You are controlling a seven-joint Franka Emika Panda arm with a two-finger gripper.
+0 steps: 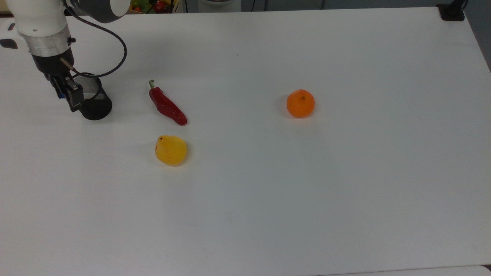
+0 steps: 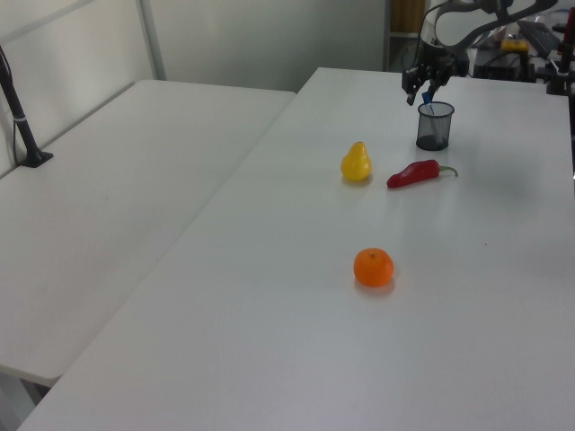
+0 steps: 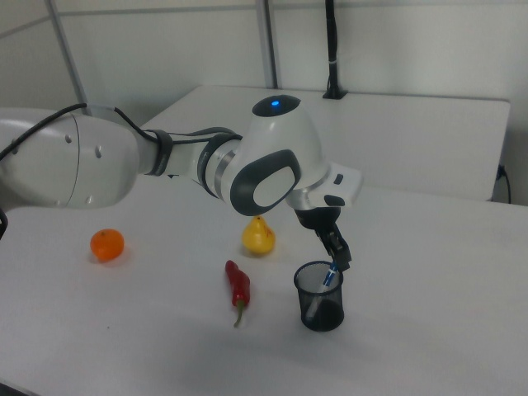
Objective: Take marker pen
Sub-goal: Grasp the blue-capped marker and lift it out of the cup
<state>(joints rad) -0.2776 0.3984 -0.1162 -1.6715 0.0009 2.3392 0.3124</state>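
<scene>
**A:** Gripper (image 3: 339, 257) sits right at the cup's (image 3: 320, 299) rim, at the marker's (image 3: 329, 275) blue cap. Why so high on the pen?

**B:** I'd judge because the cap end is the part standing proud of the black mesh cup; the rest of the white barrel goes down inside and leans against the wall. Grabbing the top lets the arm draw it straight up without tipping the cup.

**A:** Have the fingers closed on it?

**B:** Not yet. In the right view the dark fingers reach the cap, but they just flank it, still closing. In the top view the gripper (image 1: 71, 94) covers the cup's (image 1: 94, 102) left rim, with a bit of blue at it.

**A:** Anything else in the cup?

**B:** Nothing I can make out through the mesh. The chilli (image 1: 167, 106), pear (image 1: 170, 150) and orange (image 1: 300, 103) lie loose on the table (image 1: 345, 172), all apart from the cup; the chilli is nearest.
</scene>
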